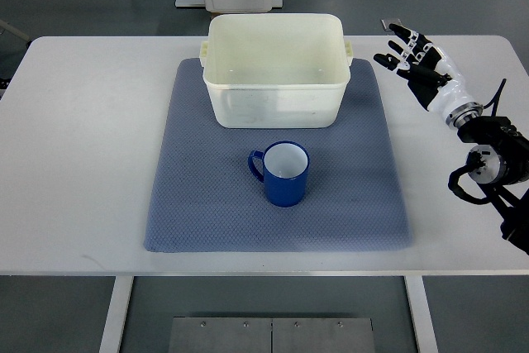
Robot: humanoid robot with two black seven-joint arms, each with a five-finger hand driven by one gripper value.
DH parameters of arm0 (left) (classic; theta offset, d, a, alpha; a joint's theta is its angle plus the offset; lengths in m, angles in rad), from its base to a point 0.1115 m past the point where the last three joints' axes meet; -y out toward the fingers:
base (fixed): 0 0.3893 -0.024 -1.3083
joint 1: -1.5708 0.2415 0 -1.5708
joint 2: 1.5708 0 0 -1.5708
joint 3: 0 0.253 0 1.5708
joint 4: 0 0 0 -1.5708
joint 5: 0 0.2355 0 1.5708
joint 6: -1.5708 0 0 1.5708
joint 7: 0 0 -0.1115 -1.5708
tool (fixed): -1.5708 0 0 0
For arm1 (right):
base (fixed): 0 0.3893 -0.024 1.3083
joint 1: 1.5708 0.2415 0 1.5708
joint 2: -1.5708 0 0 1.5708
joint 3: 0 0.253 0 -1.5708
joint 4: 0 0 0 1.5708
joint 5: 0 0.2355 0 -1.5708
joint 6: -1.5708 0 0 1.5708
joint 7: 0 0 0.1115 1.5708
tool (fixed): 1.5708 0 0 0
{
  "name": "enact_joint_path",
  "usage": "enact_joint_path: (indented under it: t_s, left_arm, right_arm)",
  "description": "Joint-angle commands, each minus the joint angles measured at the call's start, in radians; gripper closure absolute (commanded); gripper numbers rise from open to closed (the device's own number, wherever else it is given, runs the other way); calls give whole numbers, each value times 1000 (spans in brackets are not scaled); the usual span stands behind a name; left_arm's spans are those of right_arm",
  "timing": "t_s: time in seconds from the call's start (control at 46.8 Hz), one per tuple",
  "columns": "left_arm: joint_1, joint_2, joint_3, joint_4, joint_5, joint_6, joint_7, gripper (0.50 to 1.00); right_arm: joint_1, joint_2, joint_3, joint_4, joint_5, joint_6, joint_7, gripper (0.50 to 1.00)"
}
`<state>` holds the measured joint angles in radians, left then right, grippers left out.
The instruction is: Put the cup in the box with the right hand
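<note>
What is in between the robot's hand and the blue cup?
Nothing stands there. In the top view, between the right hand and the blue cup there is only bare white table and blue-grey mat. The cream box sits off that line.

Blue cup (283, 175) with white interior; cream box (275, 72); blue-grey mat (207, 204) with fine woven texture; white tabletop (83, 163); black-and-white right hand (413, 59).

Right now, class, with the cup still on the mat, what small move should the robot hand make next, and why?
Probably the right robot hand should travel left and toward the near edge, to the blue cup. Its fingers are spread and empty, off the mat, beside the box. The cup stands upright in front of the box, handle pointing left, so its right side is free to grasp.
</note>
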<state>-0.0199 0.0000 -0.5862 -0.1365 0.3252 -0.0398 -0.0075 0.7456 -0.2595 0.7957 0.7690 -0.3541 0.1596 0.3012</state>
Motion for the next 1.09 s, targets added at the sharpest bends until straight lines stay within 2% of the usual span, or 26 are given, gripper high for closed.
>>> enact_joint_path:
  t_s: [0.0,0.278,0.428,0.577,0.877,1.069]
  left_arm:
    - [0,0,0,0,0,0,0,500]
    - [0,0,0,0,0,0,0,500]
    - [0,0,0,0,0,0,0,500]
    - [0,0,0,0,0,0,0,500]
    - [-2,0,0,0,0,0,0,500]
    - [0,0,0,0,0,0,0,500]
  right_arm:
    - [0,0,0,3,1,0,10,500]
    - [0,0,-1,1,0,-9,26,500]
    - [-5,0,0,-1,1,-9,79,500]
    - [-8,0,0,-1,43,-8,107,500]
    - [-6,-3,-9,-5,66,-6,107,500]
    - [46,-6,-10,-2,63,-12,72,500]
